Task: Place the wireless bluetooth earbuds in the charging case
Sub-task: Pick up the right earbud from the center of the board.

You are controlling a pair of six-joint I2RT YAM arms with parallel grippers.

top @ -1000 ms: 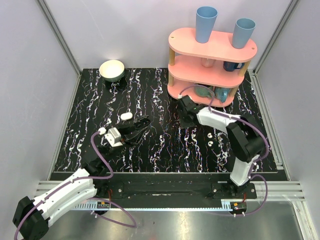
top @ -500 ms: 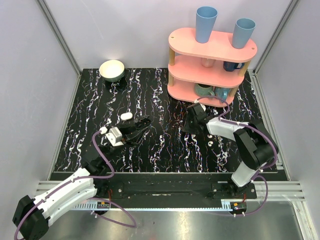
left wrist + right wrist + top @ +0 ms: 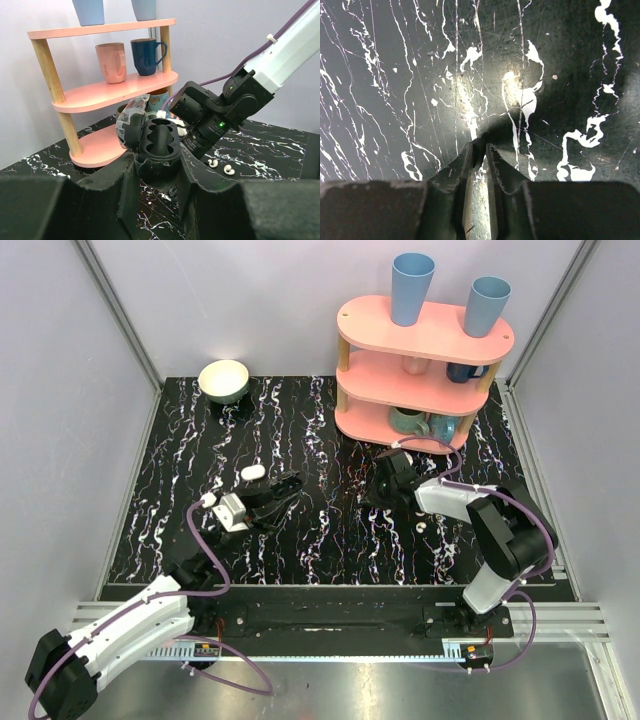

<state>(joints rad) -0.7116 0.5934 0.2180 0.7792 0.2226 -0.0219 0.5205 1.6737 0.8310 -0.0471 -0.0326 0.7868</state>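
Note:
The charging case [image 3: 252, 472] is a small white oval lying on the black marble table, just behind and left of my left gripper [image 3: 283, 490]. That gripper [image 3: 160, 192] holds a black piece with round holes, low over the table and facing right. The two white earbuds [image 3: 420, 518] lie side by side on the table in front of the right arm; they also show in the left wrist view [image 3: 220, 166]. My right gripper [image 3: 384, 488] points down at bare table left of the earbuds. In the right wrist view it [image 3: 480, 148] is shut with nothing white between the fingers.
A pink three-tier shelf [image 3: 424, 332] stands at the back right, with two blue cups on top and mugs [image 3: 111, 62] on its lower tiers. A pale bowl [image 3: 224, 380] sits at the back left. Grey walls enclose the table.
The right gripper has swung away from the shelf's foot toward the front, closer to the earbuds, then nearly stopped. The left arm, case and earbuds have not moved.

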